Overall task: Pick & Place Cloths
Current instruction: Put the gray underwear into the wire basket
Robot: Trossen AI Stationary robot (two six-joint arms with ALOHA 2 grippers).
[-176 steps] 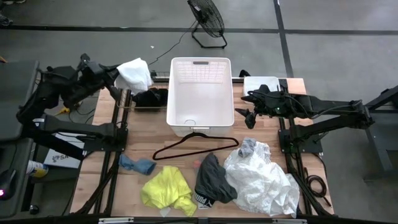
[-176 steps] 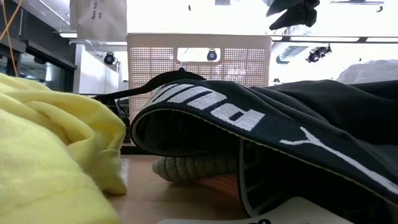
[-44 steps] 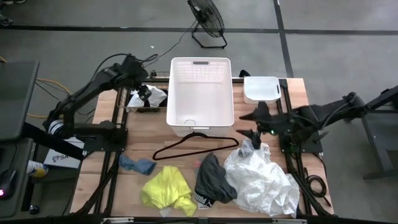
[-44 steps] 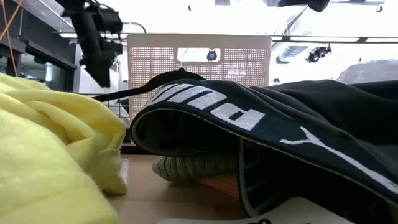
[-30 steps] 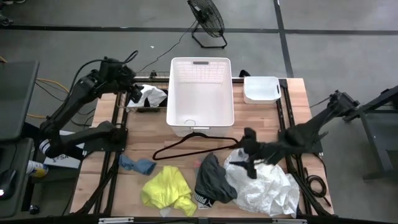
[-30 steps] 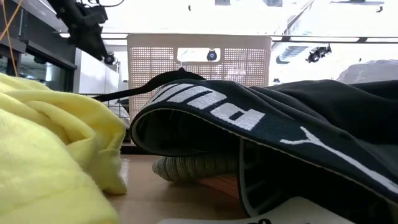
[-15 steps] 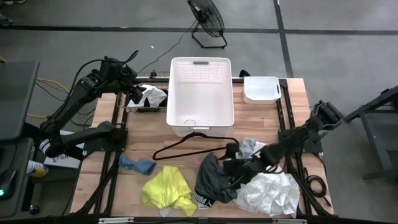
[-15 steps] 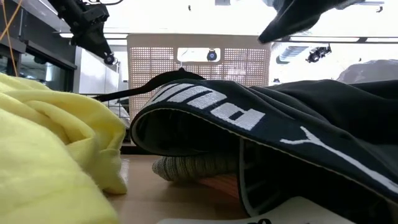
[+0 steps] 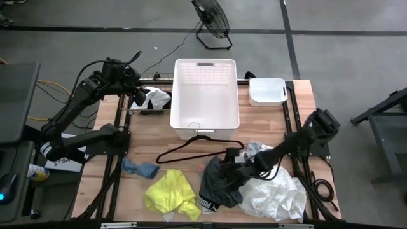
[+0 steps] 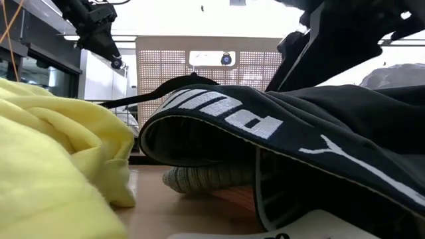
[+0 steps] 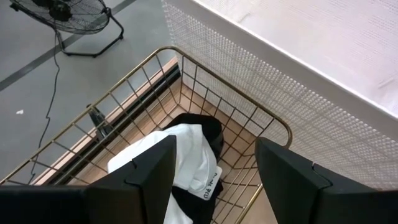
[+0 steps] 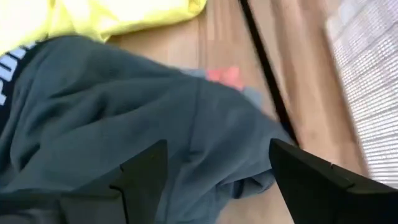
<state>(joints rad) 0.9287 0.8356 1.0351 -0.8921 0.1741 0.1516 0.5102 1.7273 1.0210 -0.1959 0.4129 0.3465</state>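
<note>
Table, wooden slat top [image 9: 108, 159], seen from above; clock directions taken from its centre.

1. White rectangular plastic basket [image 9: 205, 130], perforated walls, at 12 o'clock, nothing seen inside.
2. Thin black clothes hanger [image 9: 191, 151], lying flat just beside the basket's near wall, at centre.
3. Gold wire basket [image 11: 249, 118], at 10 o'clock, touching the white basket's left wall. Holds a white cloth [image 11: 186, 155] lying on a black cloth [image 11: 205, 127].
4. Left gripper [image 9: 137, 95], at 10 o'clock, hovering above the wire basket; fingers [image 11: 149, 171] spread apart, holding nothing.
5. Dark grey garment with a black, white-lettered waistband [image 9: 213, 184], crumpled at 5 o'clock, near the front edge.
6. Right gripper [image 9: 230, 166], at 5 o'clock, low over the dark grey garment's upper edge; fingers [image 12: 311, 174] set wide, one to each side of the fabric, not closed on it. Whether they touch the fabric cannot be told.
7. Large white crumpled garment [image 9: 276, 194], at 4 o'clock, its edge meeting the dark grey garment.
8. Small grey-and-white piece [image 9: 254, 149], at the white garment's far edge.
9. Bright yellow garment [image 9: 168, 194], at 7 o'clock.
10. Small blue piece [image 9: 141, 168], at 8 o'clock, near the yellow garment.
11. Small pink piece [image 12: 225, 76], showing from under the dark grey garment.
12. White lidded box [image 9: 267, 91], at 1 o'clock.
</note>
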